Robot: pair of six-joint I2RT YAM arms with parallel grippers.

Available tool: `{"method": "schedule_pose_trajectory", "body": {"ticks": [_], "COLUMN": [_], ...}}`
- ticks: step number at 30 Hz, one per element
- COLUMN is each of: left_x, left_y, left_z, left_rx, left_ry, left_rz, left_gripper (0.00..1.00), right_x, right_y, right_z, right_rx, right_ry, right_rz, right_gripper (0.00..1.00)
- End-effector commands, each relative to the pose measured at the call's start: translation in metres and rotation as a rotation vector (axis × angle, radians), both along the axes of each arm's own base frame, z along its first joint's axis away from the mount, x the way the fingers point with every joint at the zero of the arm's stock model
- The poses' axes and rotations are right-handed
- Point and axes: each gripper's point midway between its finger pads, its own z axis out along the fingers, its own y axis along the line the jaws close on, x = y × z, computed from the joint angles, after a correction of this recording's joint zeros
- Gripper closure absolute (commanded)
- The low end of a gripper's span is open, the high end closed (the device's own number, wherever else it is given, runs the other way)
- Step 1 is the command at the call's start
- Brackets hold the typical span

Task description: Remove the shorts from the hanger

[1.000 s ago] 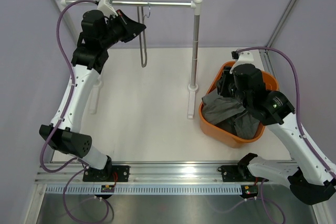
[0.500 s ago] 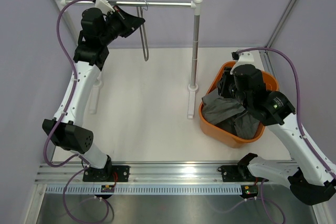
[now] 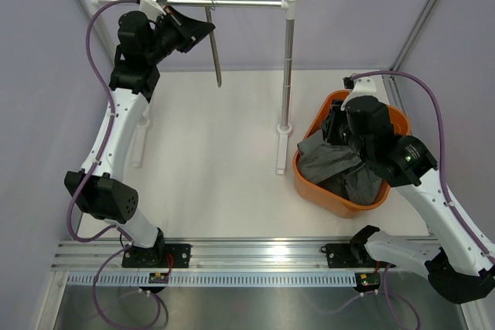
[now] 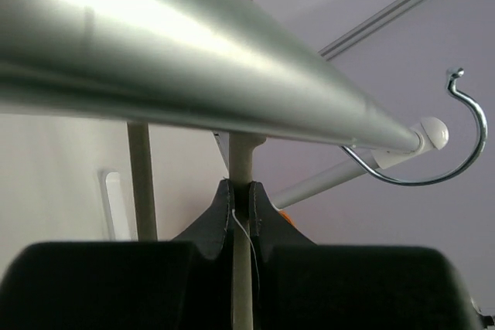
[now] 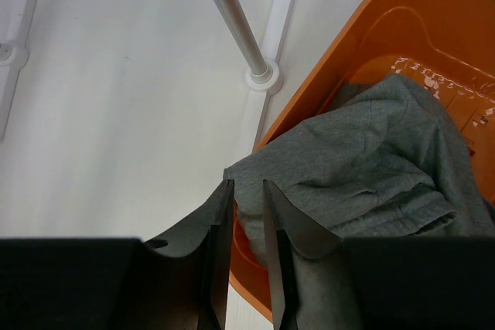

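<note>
Pinching the bare hanger (image 3: pixel 213 48), the left fingers (image 4: pixel 213 222) have lifted it higher beside the rail (image 3: pixel 232 3); the shorts (image 5: pixel 363 168) lie in the basket (image 5: pixel 402 5) just beyond the slightly parted right fingers (image 5: pixel 286 229), so removal looks done.

Left arm (image 3: pixel 116 125) stretched high, left tool (image 4: pixel 240 195) clamped shut; right arm (image 3: pixel 442 208) bent low, right tool (image 5: pixel 246 191) slightly parted

The rail (image 4: pixel 193 67) is smooth brushed metal with a soft sheen; the hanger (image 3: pixel 214 52) is slim grey plastic, polished at its hook. The shorts (image 5: pixel 363 168) are soft matt grey cloth - the basket (image 5: pixel 387 28) glossy orange plastic, the table (image 3: pixel 209 175) matt white.
</note>
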Motion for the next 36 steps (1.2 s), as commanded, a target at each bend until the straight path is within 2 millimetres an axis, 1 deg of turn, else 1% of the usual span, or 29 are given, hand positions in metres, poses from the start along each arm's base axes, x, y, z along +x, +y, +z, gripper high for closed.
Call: {"method": "schedule_pose_trajectory", "body": {"ticks": [1, 9, 12, 13, 14, 17, 21, 24, 29, 36], "left_x": [-0.006, -0.01, -0.008, -0.007, -0.006, -0.005, -0.004, -0.004, -0.008, -0.031], "left_y": [-0.006, -0.009, -0.009, -0.009, -0.008, -0.009, -0.008, -0.006, -0.004, -0.001], "left_z": [0.015, 0.003, -0.007, -0.014, -0.012, -0.024, -0.029, -0.03, -0.025, -0.007], "left_rx": [-0.068, -0.096, -0.106, -0.114, -0.118, -0.126, -0.127, -0.127, -0.114, -0.074], "left_ry": [-0.03, 0.048, 0.085, 0.104, 0.099, 0.133, 0.145, 0.149, 0.134, 0.079], "left_rz": [-0.077, -0.143, -0.155, -0.159, -0.158, -0.167, -0.168, -0.165, -0.165, -0.176], "left_gripper": [0.99, 0.98, 0.97, 0.96, 0.96, 0.96, 0.95, 0.94, 0.95, 0.97], "right_x": [-0.002, 0.0, 0.0, 0.0, 0.0, 0.0, 0.0, 0.0, 0.0, 0.001], "right_y": [-0.002, 0.0, 0.002, 0.002, 0.002, 0.002, 0.003, 0.003, 0.003, 0.005], "right_z": [0.006, 0.003, 0.003, 0.003, 0.003, 0.002, 0.0, -0.001, -0.001, -0.003], "right_rx": [-0.003, 0.001, 0.003, 0.006, 0.007, 0.009, 0.01, 0.012, 0.014, 0.015], "right_ry": [-0.022, -0.016, -0.016, -0.016, -0.015, -0.014, -0.012, -0.011, -0.011, -0.006], "right_rz": [-0.003, 0.0, 0.004, 0.005, 0.006, 0.005, 0.005, 0.004, 0.003, 0.004], "right_gripper": [0.7, 0.71, 0.71, 0.71, 0.71, 0.7, 0.71, 0.71, 0.71, 0.71]}}
